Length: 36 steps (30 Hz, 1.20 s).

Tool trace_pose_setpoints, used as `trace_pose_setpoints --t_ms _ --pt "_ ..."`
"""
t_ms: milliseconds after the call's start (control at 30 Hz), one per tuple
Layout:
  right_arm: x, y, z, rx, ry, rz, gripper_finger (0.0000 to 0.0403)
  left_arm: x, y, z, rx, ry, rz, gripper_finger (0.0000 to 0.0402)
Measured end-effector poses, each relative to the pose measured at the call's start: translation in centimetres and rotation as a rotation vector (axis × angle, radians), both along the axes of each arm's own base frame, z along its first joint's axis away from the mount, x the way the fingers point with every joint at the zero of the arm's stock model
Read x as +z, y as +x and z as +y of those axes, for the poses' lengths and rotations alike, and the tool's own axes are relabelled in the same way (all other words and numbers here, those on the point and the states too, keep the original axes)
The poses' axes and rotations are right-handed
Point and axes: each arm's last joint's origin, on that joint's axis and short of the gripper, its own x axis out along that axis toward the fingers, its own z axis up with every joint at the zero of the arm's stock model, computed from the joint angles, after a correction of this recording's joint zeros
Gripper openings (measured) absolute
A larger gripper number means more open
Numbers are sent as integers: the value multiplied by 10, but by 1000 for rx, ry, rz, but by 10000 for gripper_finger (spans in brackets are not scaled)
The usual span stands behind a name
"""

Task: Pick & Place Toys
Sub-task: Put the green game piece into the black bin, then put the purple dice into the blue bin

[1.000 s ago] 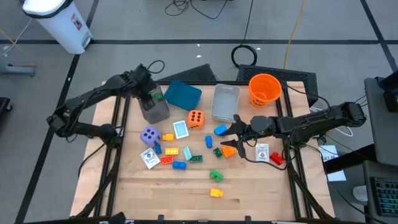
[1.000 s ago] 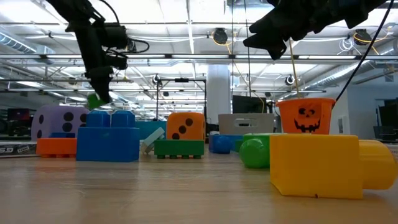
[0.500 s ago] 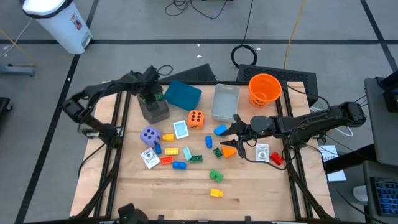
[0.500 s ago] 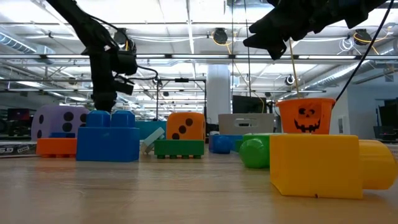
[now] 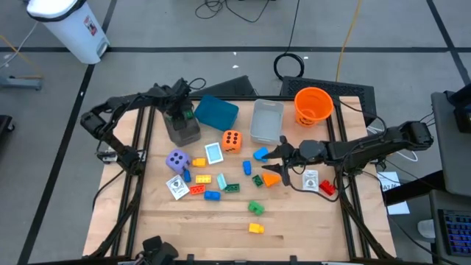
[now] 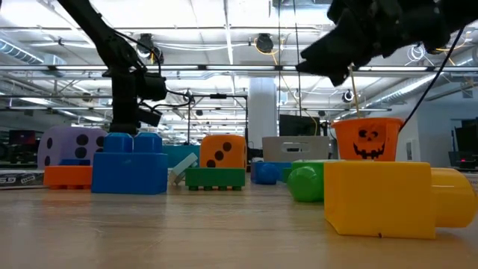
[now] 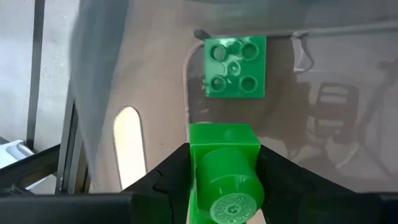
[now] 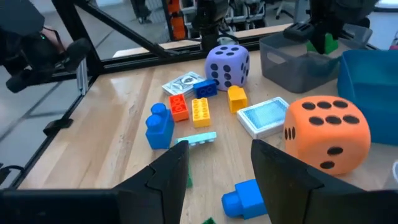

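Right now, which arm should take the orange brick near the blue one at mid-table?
Right. The right gripper hangs part open high above the table, while the left gripper holds a green brick over the grey bin.

Glossy plastic green brick, wood table

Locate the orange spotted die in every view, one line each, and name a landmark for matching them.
High view: orange die at table centre, beside the card.
Low view: middle distance, left of centre, behind a green brick.
Left wrist view: not in it.
Right wrist view: large, at the right edge.
Shared landmark: the purple die, in all but the left wrist view.
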Motion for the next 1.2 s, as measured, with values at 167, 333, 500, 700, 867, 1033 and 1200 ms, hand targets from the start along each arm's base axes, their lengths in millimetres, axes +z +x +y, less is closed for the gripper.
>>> trace_pose_setpoints --t_ms 167,333,500,700,867,1033,1200 --pt "-16 -9 -1 -7 34 -45 167 0 -1 2 -7 3 1 166" --pt "-20 -11 -1 -7 36 -51 167 1 0 3 -8 20 -9 157" --pt "-18 -11 -1 -7 37 -66 167 1 0 4 -3 41 -7 178" --pt "-18 -11 -1 -6 35 -71 167 1 0 4 3 43 -10 216" --pt "-18 -11 -1 -6 35 -72 167 2 2 5 12 51 -20 221" --pt "-18 -11 -1 -6 32 -72 167 12 11 4 32 98 -27 219" --pt "-18 -11 -1 -4 27 -72 167 37 26 0 16 123 -2 219"
